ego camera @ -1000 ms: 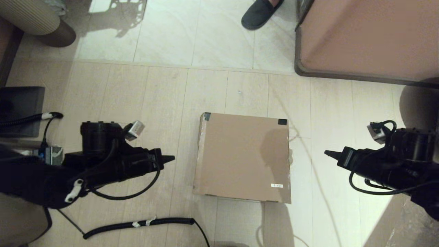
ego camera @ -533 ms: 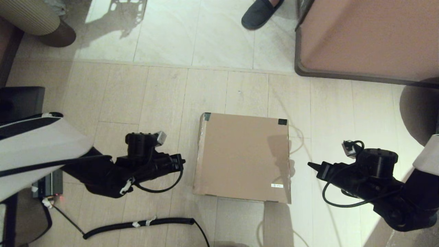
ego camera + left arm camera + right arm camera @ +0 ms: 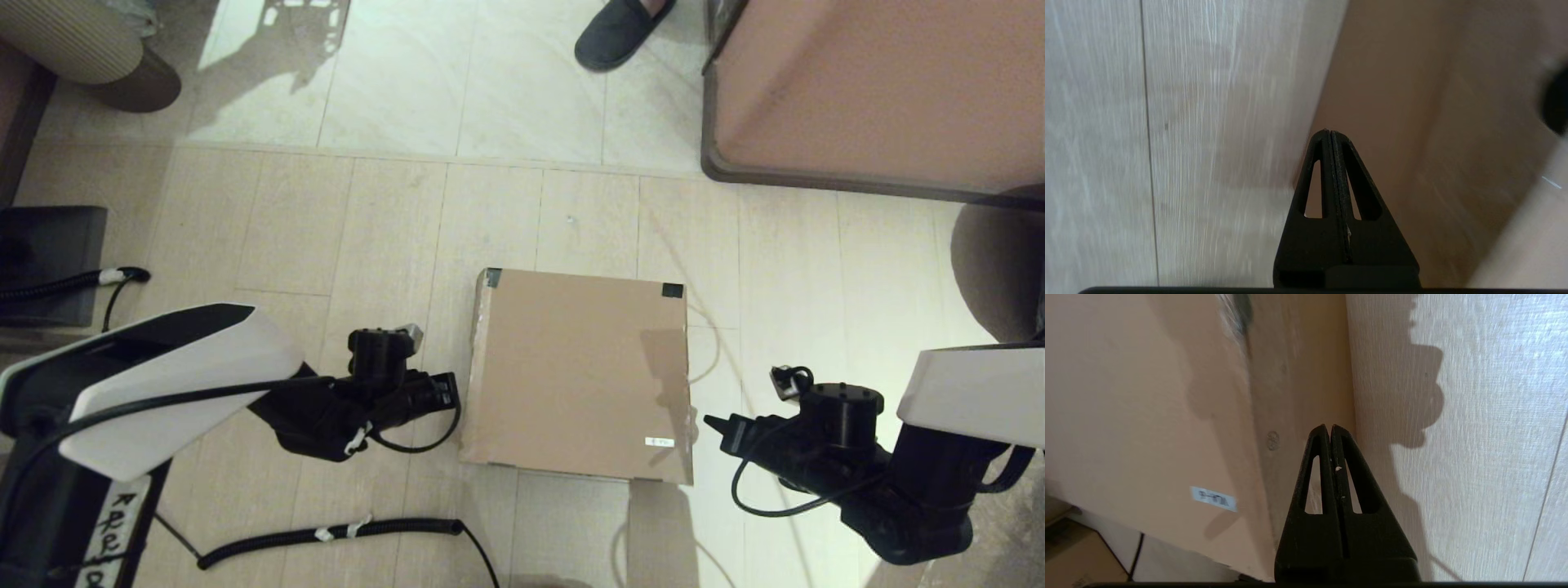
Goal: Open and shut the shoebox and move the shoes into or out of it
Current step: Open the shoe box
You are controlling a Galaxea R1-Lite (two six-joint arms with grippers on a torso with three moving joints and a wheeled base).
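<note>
Closed shoebox [image 3: 578,376] on the floor, light stiff cardboard, best lifted at lid's near edge; left gripper [image 3: 451,390] and right gripper [image 3: 709,422] flank it, both pressed together.

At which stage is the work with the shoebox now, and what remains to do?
Nothing looks done yet: the shoebox lies on the floor with its lid shut, and no shoes are in view. In hand: the left gripper and the right gripper, both with jaws shut and empty, sit low at opposite sides of the box. Left: opening the lid, moving the shoes, closing it.
</note>
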